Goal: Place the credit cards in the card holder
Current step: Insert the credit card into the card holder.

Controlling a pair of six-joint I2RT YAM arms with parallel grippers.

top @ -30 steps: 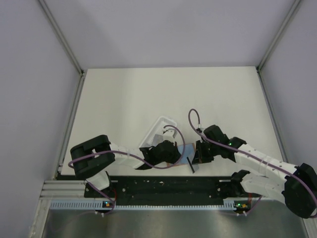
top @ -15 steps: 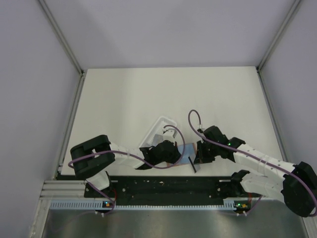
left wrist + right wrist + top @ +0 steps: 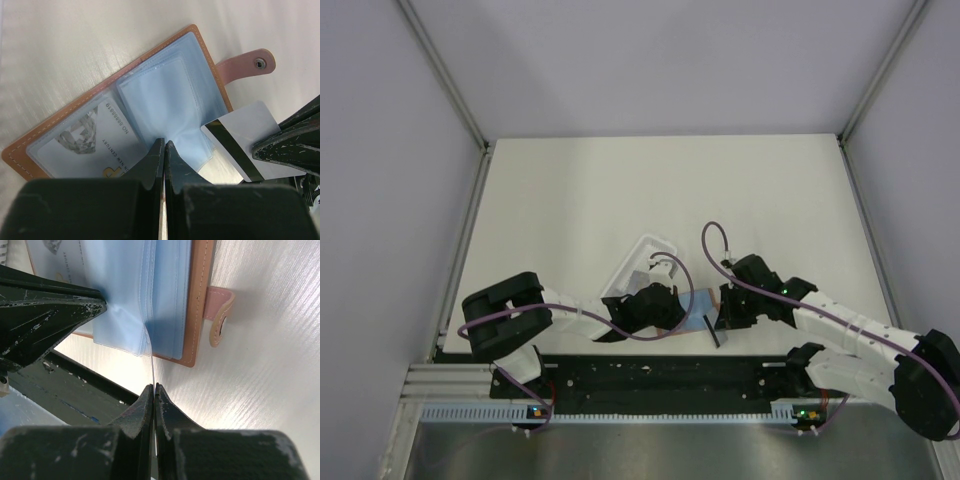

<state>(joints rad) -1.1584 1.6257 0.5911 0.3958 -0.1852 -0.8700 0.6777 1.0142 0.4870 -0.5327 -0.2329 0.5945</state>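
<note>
The card holder [image 3: 160, 90] lies open, orange-brown with pale blue sleeves; it also shows in the top view [image 3: 692, 304] and the right wrist view [image 3: 197, 300]. One credit card [image 3: 85, 135] sits in its left pocket. My left gripper [image 3: 164, 145] is shut on a blue sleeve at the holder's near edge. My right gripper [image 3: 154, 386] is shut on a silvery credit card with a dark stripe [image 3: 240, 137], seen edge-on in the right wrist view [image 3: 151, 365]. The card's tip touches the loose sleeves. In the top view both grippers meet near the front edge, left [image 3: 665, 306] and right [image 3: 720, 318].
A white plastic tray [image 3: 638, 258] stands just behind the left gripper. The holder's pink snap strap [image 3: 247, 65] sticks out to the right. The black base rail [image 3: 650, 372] runs close along the near side of the holder.
My right gripper has shifted slightly to the right with the card, and the card has tilted a little. The left gripper and the holder have stayed put.
</note>
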